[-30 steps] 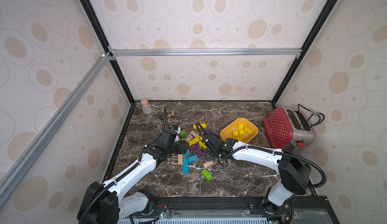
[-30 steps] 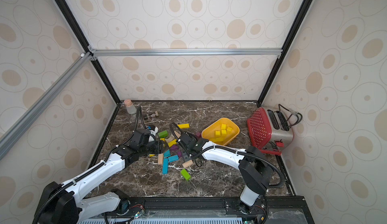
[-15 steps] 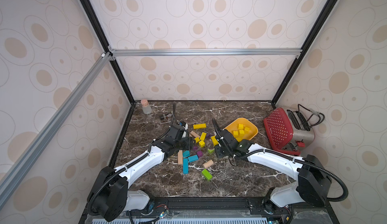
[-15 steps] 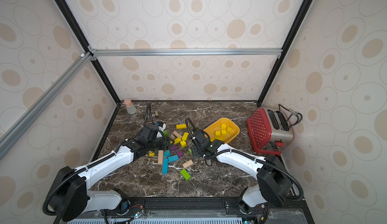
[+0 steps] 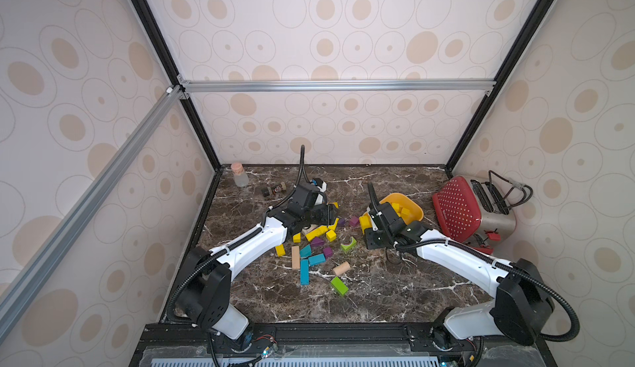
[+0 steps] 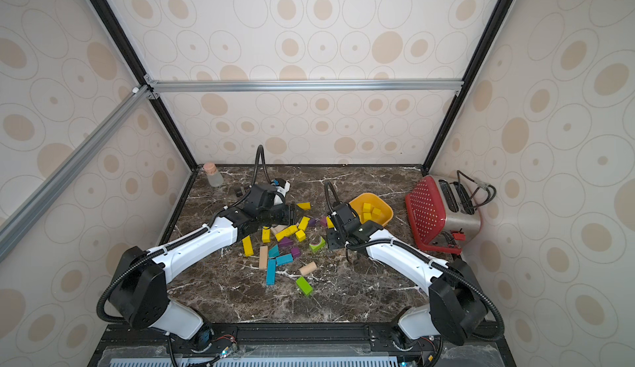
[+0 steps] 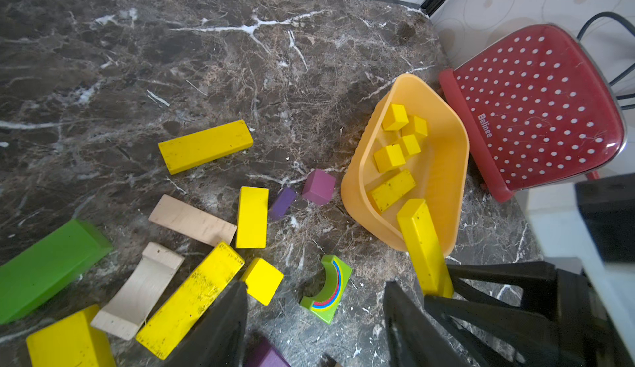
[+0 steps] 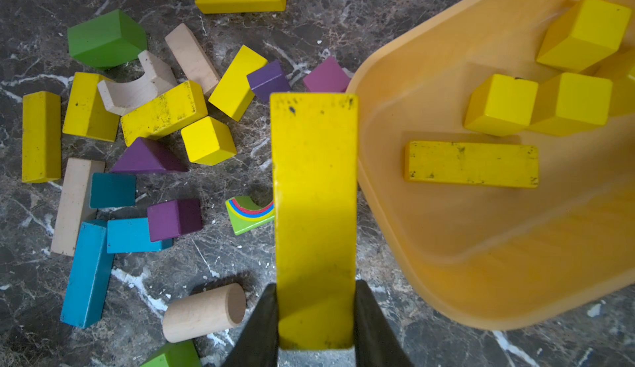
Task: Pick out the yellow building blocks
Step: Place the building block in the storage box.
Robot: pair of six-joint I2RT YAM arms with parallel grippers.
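Observation:
Several yellow building blocks lie among the mixed pile on the marble table, both bars and cubes. More yellow cubes and one bar rest inside the orange-yellow bowl. My right gripper is shut on a long yellow bar, held just beside the bowl's near rim. In both top views that bar shows left of the bowl. My left gripper hangs open over the pile's right side, nothing between its fingers, above a green arch block.
Blue, purple, lime-green and plain wooden blocks are scattered in front of the pile. A red toaster stands right of the bowl. A corked bottle is in the back left corner.
My right gripper has carried the long yellow bar from the pile rightward to the bowl's edge. The left arm has swung farther back and right over the pile, still open.

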